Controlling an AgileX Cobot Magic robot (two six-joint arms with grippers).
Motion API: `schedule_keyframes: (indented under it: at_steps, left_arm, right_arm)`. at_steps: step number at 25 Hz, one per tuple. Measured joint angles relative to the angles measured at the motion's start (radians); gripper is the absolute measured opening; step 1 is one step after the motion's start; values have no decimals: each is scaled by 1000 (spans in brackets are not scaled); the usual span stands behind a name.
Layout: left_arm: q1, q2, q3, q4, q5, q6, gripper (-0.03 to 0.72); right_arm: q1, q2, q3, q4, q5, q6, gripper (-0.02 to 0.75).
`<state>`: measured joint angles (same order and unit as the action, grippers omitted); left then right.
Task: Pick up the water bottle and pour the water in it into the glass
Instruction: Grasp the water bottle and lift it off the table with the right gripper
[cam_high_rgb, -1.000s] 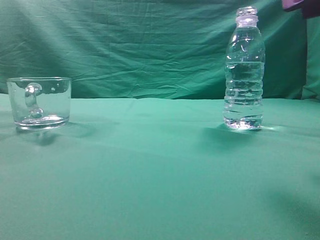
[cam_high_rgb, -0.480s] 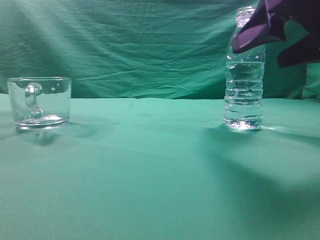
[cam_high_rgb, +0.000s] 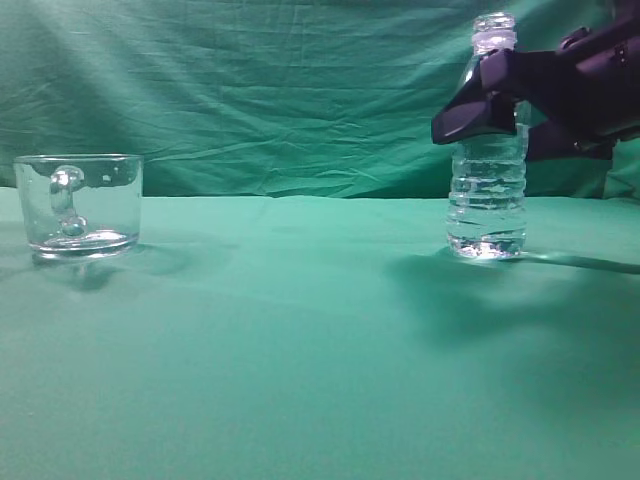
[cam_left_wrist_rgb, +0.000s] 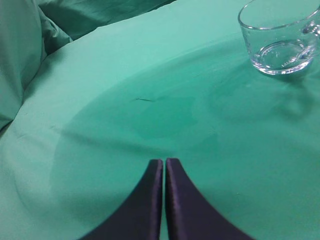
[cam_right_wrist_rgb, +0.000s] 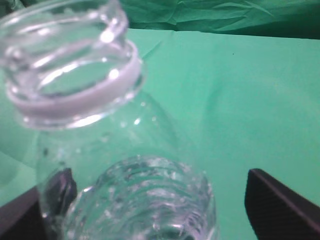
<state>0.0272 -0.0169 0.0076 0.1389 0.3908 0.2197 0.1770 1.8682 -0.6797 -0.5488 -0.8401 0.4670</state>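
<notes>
The water bottle (cam_high_rgb: 487, 190) stands upright at the right of the green table, capless, with clear water (cam_high_rgb: 487, 222) in it. My right gripper (cam_high_rgb: 492, 112) is open, with one dark finger in front of the bottle's shoulder and the other behind it. In the right wrist view the bottle (cam_right_wrist_rgb: 75, 75) fills the space between the right gripper's (cam_right_wrist_rgb: 160, 200) spread fingers; I cannot tell whether they touch it. The glass (cam_high_rgb: 80, 205) sits empty at the far left, handle toward the camera. My left gripper (cam_left_wrist_rgb: 164, 162) is shut and empty above the cloth, with the glass (cam_left_wrist_rgb: 282, 37) ahead to its right.
A green cloth (cam_high_rgb: 300, 340) covers the table and a wrinkled green backdrop (cam_high_rgb: 280, 90) hangs behind it. Bunched cloth folds (cam_left_wrist_rgb: 25, 60) lie to the left in the left wrist view.
My right gripper has come down from the upper right corner and now straddles the bottle's shoulder. The bottle and the glass have not moved.
</notes>
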Motion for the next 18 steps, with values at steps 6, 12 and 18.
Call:
schedule_keyframes:
  at_steps: [6, 12, 18]
  left_arm:
    - [0, 0, 0, 0, 0, 0, 0]
    - [0, 0, 0, 0, 0, 0, 0]
    - [0, 0, 0, 0, 0, 0, 0]
  right_arm:
    - [0, 44, -19, -4, -45, 0, 529]
    - [0, 52, -20, 0, -54, -6, 405]
    - [0, 56, -20, -2, -64, -6, 312]
